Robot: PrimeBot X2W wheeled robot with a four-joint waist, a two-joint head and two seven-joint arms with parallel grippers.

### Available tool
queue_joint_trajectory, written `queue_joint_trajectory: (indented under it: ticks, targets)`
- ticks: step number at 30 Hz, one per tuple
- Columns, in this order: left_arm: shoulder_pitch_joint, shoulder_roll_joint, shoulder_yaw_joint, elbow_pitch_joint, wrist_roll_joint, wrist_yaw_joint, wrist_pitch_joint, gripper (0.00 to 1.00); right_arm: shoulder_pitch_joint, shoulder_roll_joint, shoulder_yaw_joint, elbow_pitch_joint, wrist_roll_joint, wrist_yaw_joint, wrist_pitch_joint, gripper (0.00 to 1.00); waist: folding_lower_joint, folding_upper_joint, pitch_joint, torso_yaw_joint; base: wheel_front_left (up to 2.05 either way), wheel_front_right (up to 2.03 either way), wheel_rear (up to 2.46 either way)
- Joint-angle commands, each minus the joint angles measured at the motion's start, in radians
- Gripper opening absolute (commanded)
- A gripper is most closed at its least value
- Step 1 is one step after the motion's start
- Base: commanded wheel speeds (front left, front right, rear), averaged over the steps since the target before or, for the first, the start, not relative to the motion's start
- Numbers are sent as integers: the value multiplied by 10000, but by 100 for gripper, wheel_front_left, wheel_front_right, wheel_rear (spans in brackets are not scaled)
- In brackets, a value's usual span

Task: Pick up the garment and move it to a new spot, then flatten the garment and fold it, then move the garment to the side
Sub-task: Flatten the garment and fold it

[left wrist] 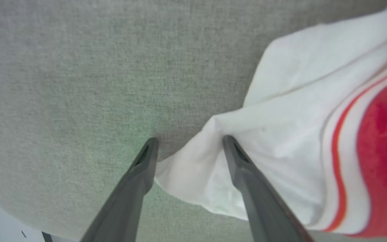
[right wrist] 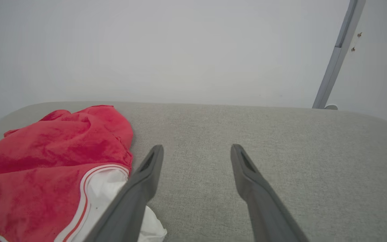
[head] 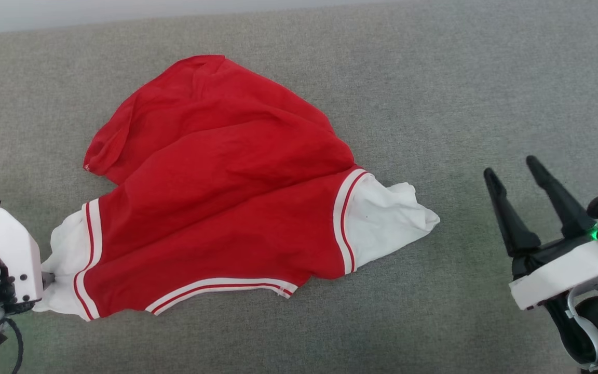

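Note:
The garment (head: 216, 197) lies crumpled on the grey cushioned surface (head: 486, 93), red in the middle with a white panel at each end and striped trim. My left arm's white wrist (head: 8, 254) sits at the garment's left white panel. In the left wrist view my left gripper (left wrist: 190, 139) is open, its fingers spread wide and pointing down at the surface, with a loose fold of the white panel (left wrist: 297, 117) lying between them. My right gripper (head: 511, 167) stands open to the right of the garment, apart from it, with nothing between its fingers (right wrist: 247, 174).
Bare grey fabric surface (right wrist: 281, 141) stretches around the garment (right wrist: 45, 161), with wide room on the right. A pale wall (right wrist: 180, 50) rises behind its far edge, and a grey metal pole (right wrist: 334, 60) leans at the back right.

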Motion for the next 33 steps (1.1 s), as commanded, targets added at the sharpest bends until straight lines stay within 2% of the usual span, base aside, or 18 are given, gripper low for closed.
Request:
queue_joint_trajectory:
  ticks: [1, 2, 11, 17, 21, 22, 23, 24, 29, 33]
  targets:
    - [62, -159, -112, 206, -131, -23, 156, 62, 97, -48, 75, -33, 139, -2, 134, 100, 0, 0, 41, 36, 0, 0, 0]
    - [85, -317, -138, 337, -261, -69, 253, 0, 121, -123, 197, -31, 226, 0, 369, 100, 0, 0, 69, 64, 0, 0, 0]
    - [-507, -1070, -394, 673, -317, -378, -157, 0, -266, -659, 1141, 129, 1247, -2, 3608, 100, 0, 0, 314, 609, 0, 0, 0]
    - [-1117, -1519, -675, 831, -190, -679, -475, 0, -1028, -1012, 1794, 579, 1182, 0, 5698, 100, 0, 0, 467, 1087, 0, 0, 0]
    - [-1414, -1723, -831, 961, -145, -824, -616, 0, -1520, -1062, 2444, 1432, 1117, -2, 6965, 100, 0, 0, 525, 1323, 0, 0, 0]
    - [-1495, -1778, -855, 987, -146, -862, -650, 0, -1620, -986, 2619, 1675, 1163, -2, 7256, 84, 0, 0, 521, 1369, 0, 0, 0]
    - [-1572, -1812, -877, 1015, -129, -895, -701, 0, -1743, -987, 2763, 1865, 1118, -2, 7487, 33, 0, 0, 510, 1416, 0, 0, 0]
    - [-1636, -1832, -884, 1036, -110, -894, -753, 0, -1869, -949, 2920, 2013, 1194, -2, 7653, 0, 0, 0, 499, 1442, 0, 0, 0]
    - [-1913, -1868, -756, 1053, -99, -822, -1001, 0, -2450, -963, 2810, 2184, 1477, 0, 7640, 0, 0, 0, 332, 1520, 0, 0, 0]
    - [-2295, -1694, -578, 732, -100, -772, -1085, 0, -3055, -1283, 2368, 1883, 1811, -2, 7431, 0, 0, 0, 41, 1523, 0, 0, 0]
